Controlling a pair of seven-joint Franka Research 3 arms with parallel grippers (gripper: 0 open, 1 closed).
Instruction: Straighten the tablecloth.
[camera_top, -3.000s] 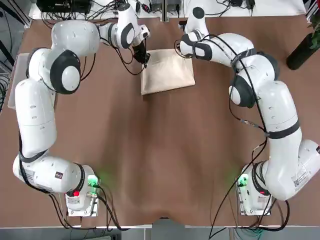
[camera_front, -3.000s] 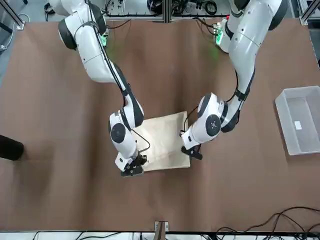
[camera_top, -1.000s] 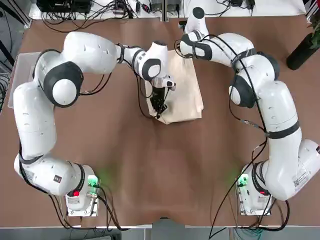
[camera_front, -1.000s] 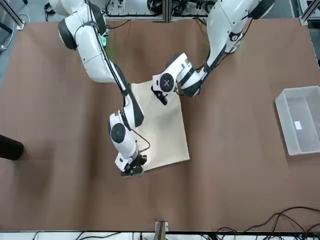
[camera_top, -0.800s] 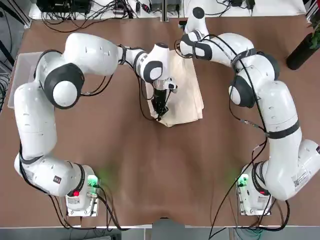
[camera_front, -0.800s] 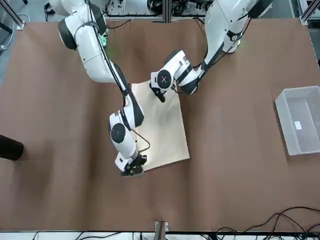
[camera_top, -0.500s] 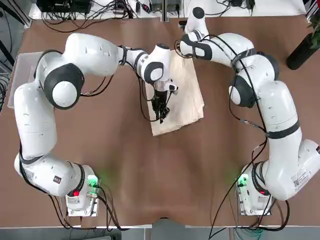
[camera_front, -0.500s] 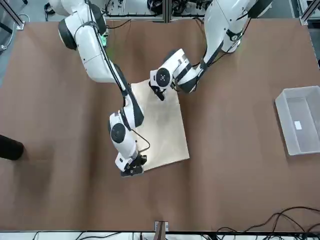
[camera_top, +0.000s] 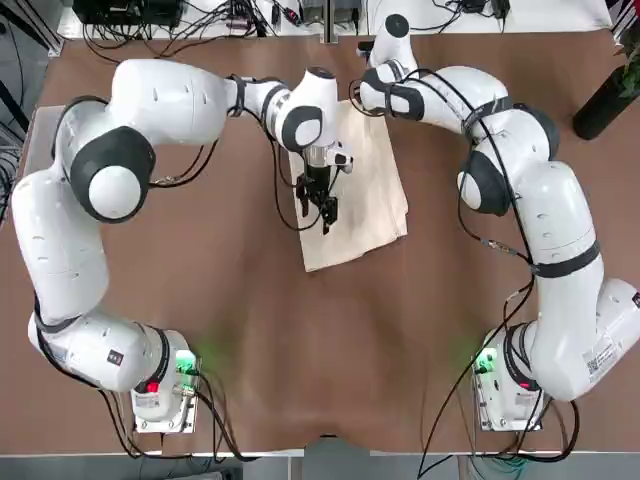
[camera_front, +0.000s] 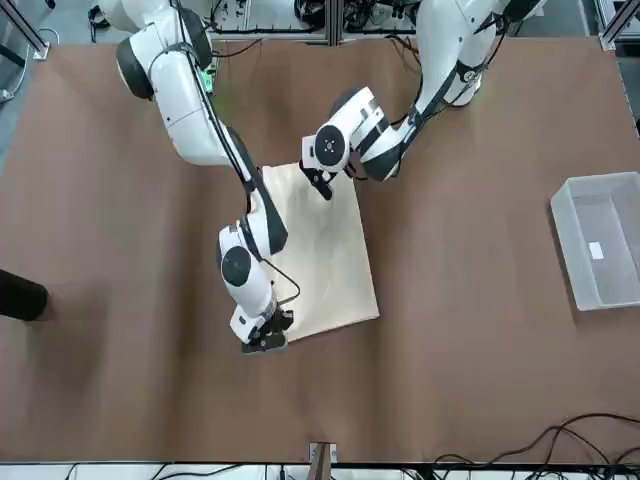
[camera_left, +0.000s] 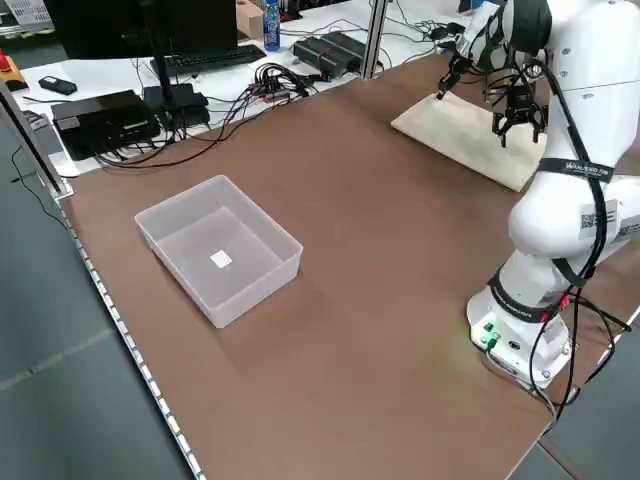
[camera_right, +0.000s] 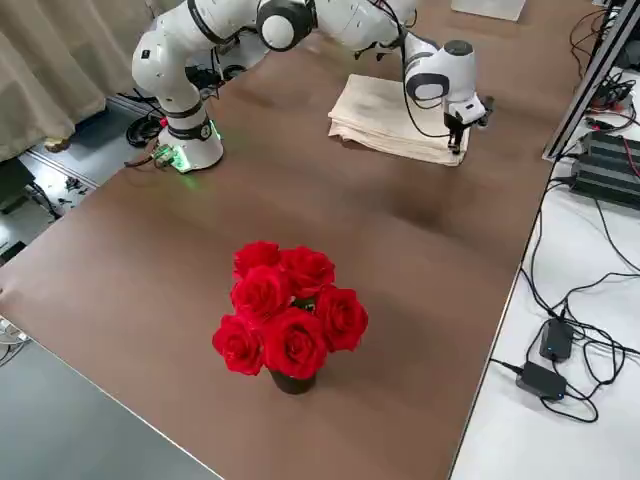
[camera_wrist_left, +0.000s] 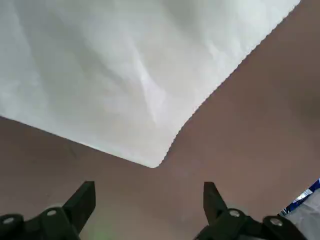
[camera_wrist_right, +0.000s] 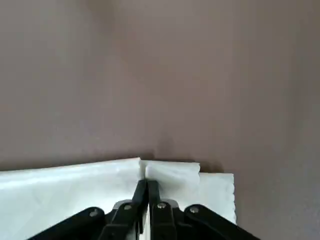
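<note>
While slightly creased, the cream tablecloth (camera_top: 358, 195) lies flat.

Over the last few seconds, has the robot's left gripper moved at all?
Yes. In the top view the left gripper came from the tablecloth's far left corner toward the robot's bases, and is open now.

Top cam looks straight down, arm bases at the bottom edge. Front cam sits across the brown table (camera_front: 500, 380), high, facing the robot, so sides are mirrored vs. top. Both share the cream rectangular fabric tablecloth (camera_top: 365, 190) mid-table. Left side cam is raised, diagonal, with the clear plastic bin (camera_left: 218, 248) near; right side cam likewise, with the red rose bouquet (camera_right: 285, 310) close. Wrist cams sit very near the cloth, each seeing one corner + bare tabletop.
</note>
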